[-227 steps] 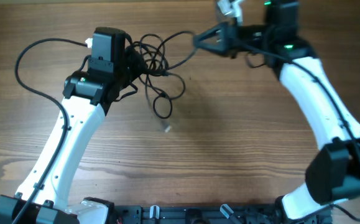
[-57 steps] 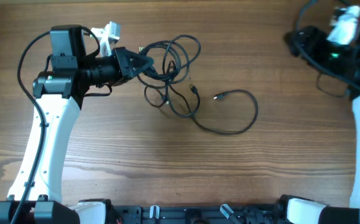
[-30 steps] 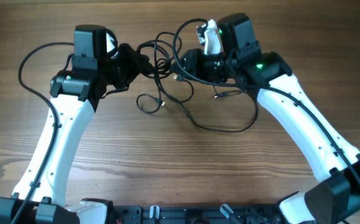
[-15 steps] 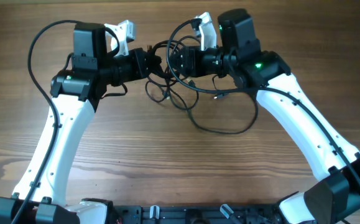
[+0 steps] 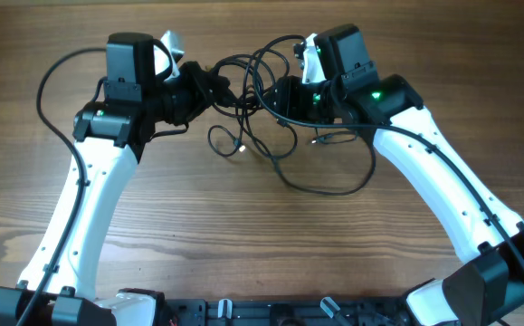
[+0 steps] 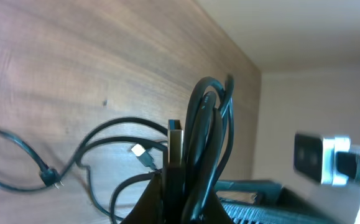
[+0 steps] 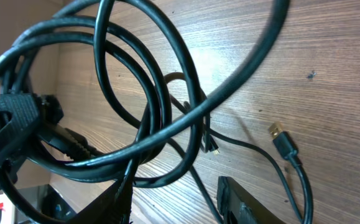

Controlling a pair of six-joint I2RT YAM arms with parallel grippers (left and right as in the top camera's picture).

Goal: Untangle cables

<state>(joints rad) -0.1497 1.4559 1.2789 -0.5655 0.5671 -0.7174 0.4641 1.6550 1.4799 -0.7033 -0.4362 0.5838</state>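
Cables: the cables [image 5: 246,89] hang as one black knot between the two arms at the far middle of the tabletop [image 5: 243,254], with several loops drooping from it onto the wood.
Slack: a long loop [image 5: 334,192] lies flat on the tabletop, near the knot on the right arm's side; it lies just where it did two seconds ago.
Plug ends: a gold plug [image 7: 280,140] and a silver plug [image 6: 139,150] both dangle free just above the wood, held by nothing.
Left gripper: the left gripper [image 5: 209,86] has its jaws clamped together on a bunch of strands, as it has throughout the last two seconds.
Right gripper: the right gripper [image 5: 280,95] has its jaws apart, with thin strands running through the gap; no pinch shows yet.
Just changed: two seconds ago the right arm was off at the far right edge; it has since swung in to face the left gripper, right at the knot.
Meaning for the task: the knot is now pinned on one side and bracketed on the other, so pulling a strand free looks ready to begin; nothing appears separated yet.
Containers: none in view.
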